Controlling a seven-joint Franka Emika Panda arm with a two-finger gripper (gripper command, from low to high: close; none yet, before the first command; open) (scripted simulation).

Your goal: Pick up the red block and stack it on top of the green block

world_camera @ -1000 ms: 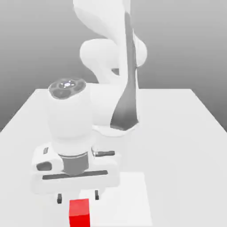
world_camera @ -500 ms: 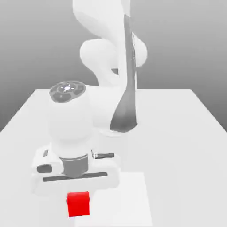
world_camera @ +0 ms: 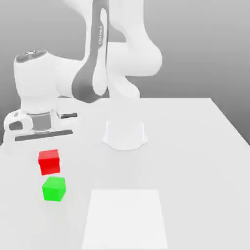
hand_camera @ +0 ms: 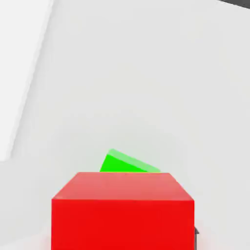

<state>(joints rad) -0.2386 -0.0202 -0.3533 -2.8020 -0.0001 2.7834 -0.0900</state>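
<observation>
We see the red block (world_camera: 49,162) hanging just under the white hand of the Panda arm (world_camera: 93,73), toward the exterior view's left side of the desk (world_camera: 195,146). The claw (world_camera: 47,149) appears to be closed on this red cube. The cube sits right below the hand's underside, and in the hand view it lies very near the camera, its top face and one side face both in sight (hand_camera: 123,210). A thin dark sliver at one lower edge of the cube in the hand view is all we can make out of a finger, so we judge the hold mainly from where the cube is.

The green block (world_camera: 53,189) rests on the desk just past the red one, nearer to the exterior camera. In that view the two cubes look close together but do not touch. From the hand view, a tilted corner of the green cube (hand_camera: 128,164) peeks out beyond the red cube's top edge, and the rest of it is hidden behind the red cube. We cannot tell from either picture how far above the green cube the red one hangs.

A paler square patch (world_camera: 126,219) lies flat on the desk, well apart from both cubes toward the exterior view's right. The arm's round base (world_camera: 124,134) stands near the middle of the desk.
</observation>
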